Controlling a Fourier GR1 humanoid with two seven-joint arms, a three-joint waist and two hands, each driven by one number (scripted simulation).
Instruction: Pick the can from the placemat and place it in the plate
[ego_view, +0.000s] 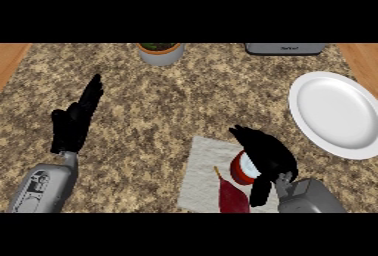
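**Red can half hidden under the right hand**

The can (244, 169) was red with a pale top, and it stood on the placemat (203, 175). Only its left part showed. The rest was covered by the right hand (267, 152), whose black fingers curled over and around the can from the right side. The thumb hung down beside the can and touched it. It was hard to see how much of the can sat inside the hand.

The placemat was a pale cloth lying tilted on the counter (162, 110). A dark red shape (232, 196) lay on its lower part, just beside the can, and the bottom of it was cut off, so what it was could not be told.

The white plate (336, 114) lay well apart, up and to the right. Its right rim was cut off.

The left hand (74, 120) was at the left, fingers straight and pointing up, holding nothing.

At the far edge stood a grey pot (160, 53) with something green inside and a grey box (284, 48), both cut off at the top.
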